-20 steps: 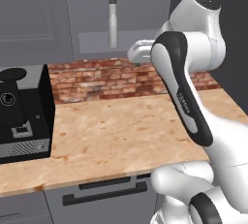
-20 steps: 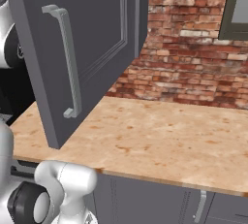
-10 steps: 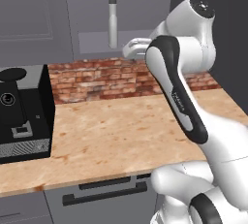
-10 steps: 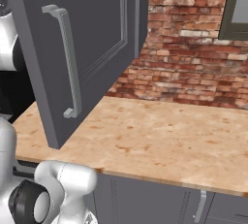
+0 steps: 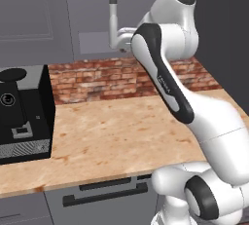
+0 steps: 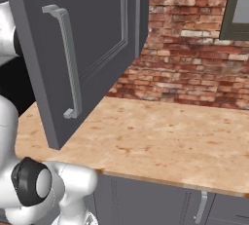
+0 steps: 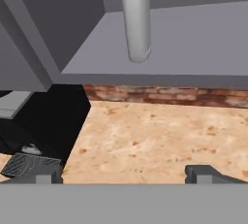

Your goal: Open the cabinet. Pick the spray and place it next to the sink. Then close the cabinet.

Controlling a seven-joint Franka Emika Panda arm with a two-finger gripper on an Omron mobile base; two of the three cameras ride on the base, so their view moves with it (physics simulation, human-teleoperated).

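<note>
The cabinet door (image 6: 99,34) stands swung open, its long silver bar handle (image 6: 67,63) facing the right base view. Inside, the pale spray (image 5: 113,12) stands upright on the cabinet floor (image 7: 193,43). In the hand view its rounded body (image 7: 135,19) hangs in from the top, just above centre. My gripper (image 7: 123,173) is open, its two dark fingertips (image 7: 44,172) far apart with nothing between them. It sits below and in front of the spray, apart from it. The sink is out of view.
A black coffee machine (image 5: 22,109) stands at the left of the wooden counter (image 5: 121,131), against the brick backsplash (image 5: 97,75). Grey drawer fronts with black handles (image 5: 104,195) run under the counter edge. The open door juts out over the counter's left part in the right base view.
My arm has swung a little left and up, bringing the hand closer under the spray. The jaws stay open and the door has not moved.
</note>
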